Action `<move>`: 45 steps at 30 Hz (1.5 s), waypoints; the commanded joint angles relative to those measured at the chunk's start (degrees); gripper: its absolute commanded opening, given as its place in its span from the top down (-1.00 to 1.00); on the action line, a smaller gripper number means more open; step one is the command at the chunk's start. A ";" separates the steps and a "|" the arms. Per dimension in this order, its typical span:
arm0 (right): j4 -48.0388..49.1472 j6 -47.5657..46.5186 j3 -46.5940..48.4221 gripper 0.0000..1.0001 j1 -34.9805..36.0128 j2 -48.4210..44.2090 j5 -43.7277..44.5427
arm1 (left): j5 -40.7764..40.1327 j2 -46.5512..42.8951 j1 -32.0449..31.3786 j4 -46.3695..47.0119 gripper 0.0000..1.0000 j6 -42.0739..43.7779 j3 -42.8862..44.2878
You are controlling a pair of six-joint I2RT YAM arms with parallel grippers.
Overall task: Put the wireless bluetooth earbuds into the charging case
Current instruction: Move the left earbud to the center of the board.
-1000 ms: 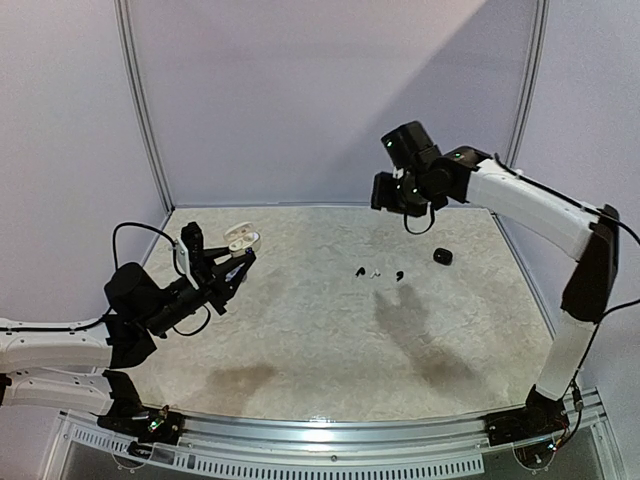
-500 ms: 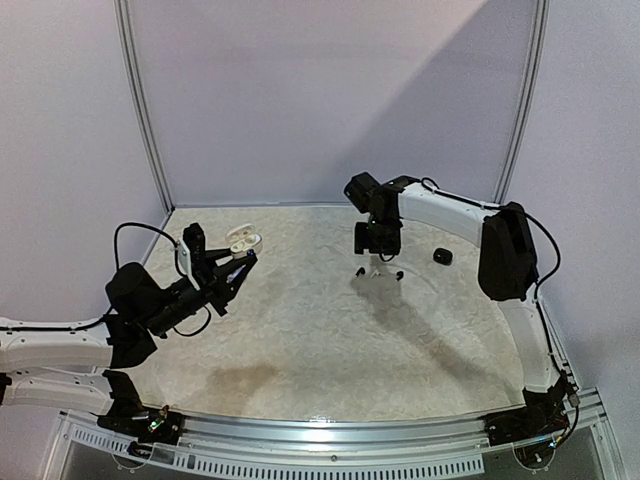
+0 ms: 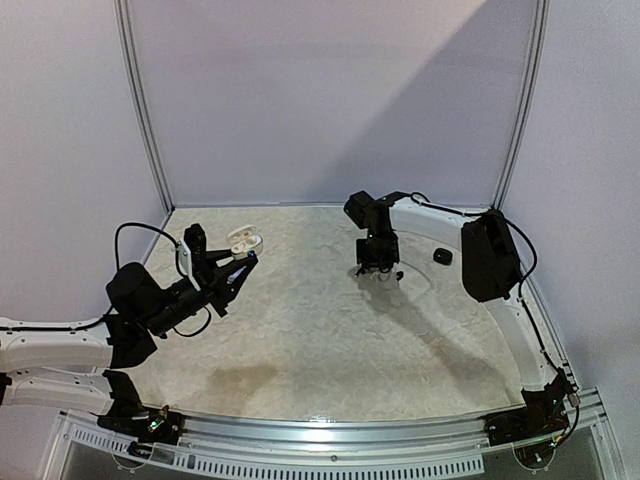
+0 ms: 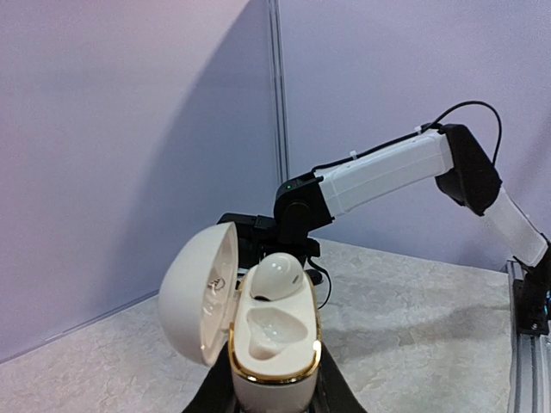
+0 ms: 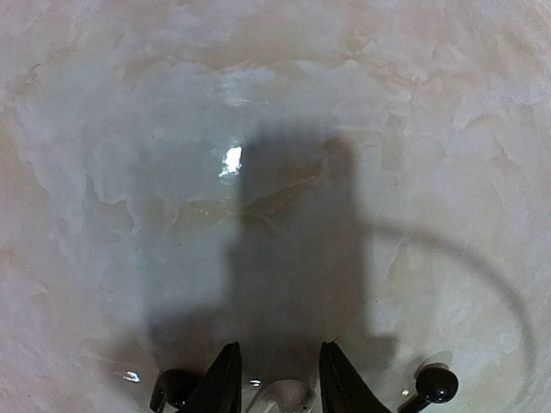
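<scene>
My left gripper (image 3: 238,256) is shut on an open white charging case (image 4: 267,366) and holds it upright above the table's left side. Its lid (image 4: 196,292) is swung back. One white earbud (image 4: 277,277) sits in the upper slot; the lower slot (image 4: 274,331) is empty. My right gripper (image 3: 377,266) is down at the table mat, open, its fingertips (image 5: 225,374) on either side of a loose white earbud (image 5: 284,398). A black earbud (image 5: 172,387) lies just left of the fingers and another black earbud (image 5: 436,385) lies to their right.
A small black case (image 3: 443,256) lies on the mat right of the right gripper. White panels wall the back and sides. A metal rail (image 3: 330,440) runs along the near edge.
The right arm has swung from high at the back right down and left onto the group of earbuds. The left arm and the white case have not moved.
</scene>
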 commanded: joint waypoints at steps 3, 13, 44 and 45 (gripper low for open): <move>-0.66 0.17 -3.51 0.45 0.35 0.65 -2.42 | 0.39 0.19 0.77 -0.62 1.00 -0.39 0.72; 0.48 -3.60 -12.46 0.60 3.49 -4.99 -2.44 | 0.29 -0.06 0.95 -0.66 1.00 -0.15 0.61; -0.74 -19.22 -32.54 0.25 21.12 -20.23 -4.93 | 0.70 0.20 1.12 -0.69 1.00 0.04 0.43; -1.17 -19.30 -32.02 0.23 21.11 -20.23 -4.46 | 0.75 0.19 1.12 -0.70 1.00 0.05 0.43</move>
